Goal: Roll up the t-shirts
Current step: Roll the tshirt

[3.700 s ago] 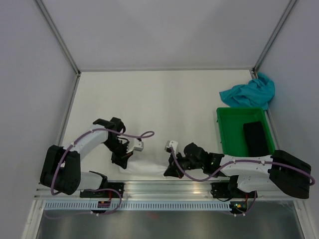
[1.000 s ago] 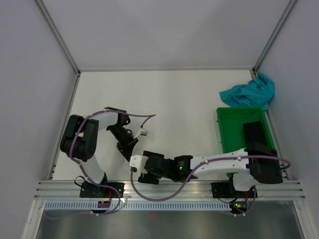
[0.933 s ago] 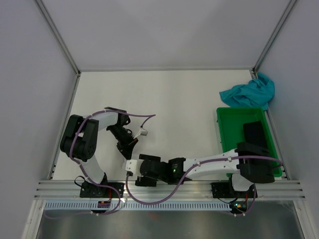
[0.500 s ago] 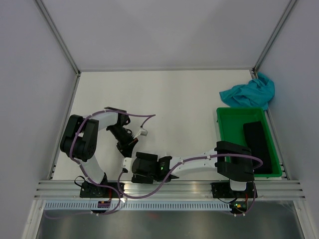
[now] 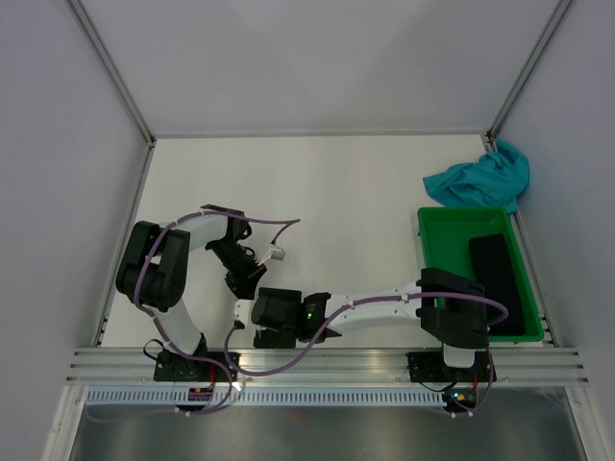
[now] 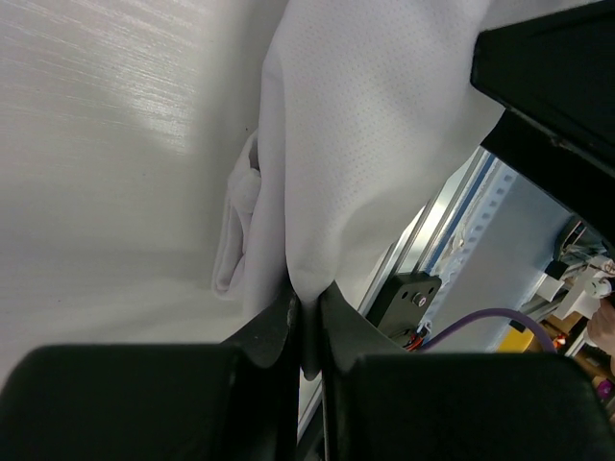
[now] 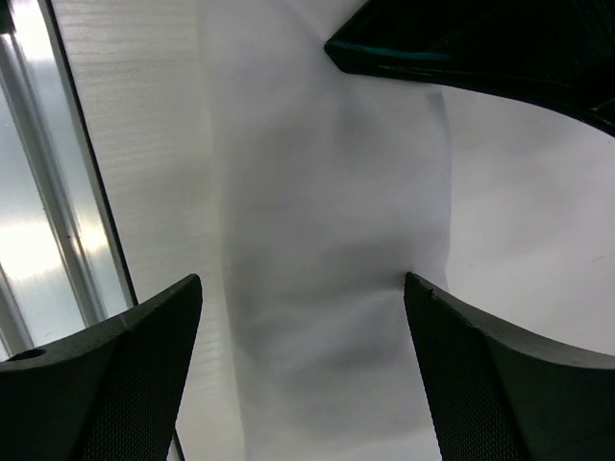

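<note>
two t-shirts were in view, lying well apart. the teal t-shirt (image 5: pixel 480 178) sat crumpled in the far right corner of the worktop (image 5: pixel 336 192), just beyond the green bin (image 5: pixel 424 254). the white t-shirt (image 6: pixel 375 144) lay at the near edge, close to the rail (image 7: pixel 58 192), white on white and hard to pick out from above. the left gripper (image 6: pixel 307 303) was pressed together on a fold of it, pinching the cloth, which draped away from the pinch. the right gripper (image 7: pixel 303 283), stretched across toward the left side, hovered over the same shirt with its jaws spread wide, holding nothing, the fabric lying below them. the cloth looked thin, light and limp, a fine-holed knit that would probably sag, bunch and slide on the smooth worktop rather than keep any shape. a roll would likely slacken unless held at both ends, so the sensible hold seemed to be on a folded edge or hem, several layers at once, with the two grippers set apart along that edge.
</note>
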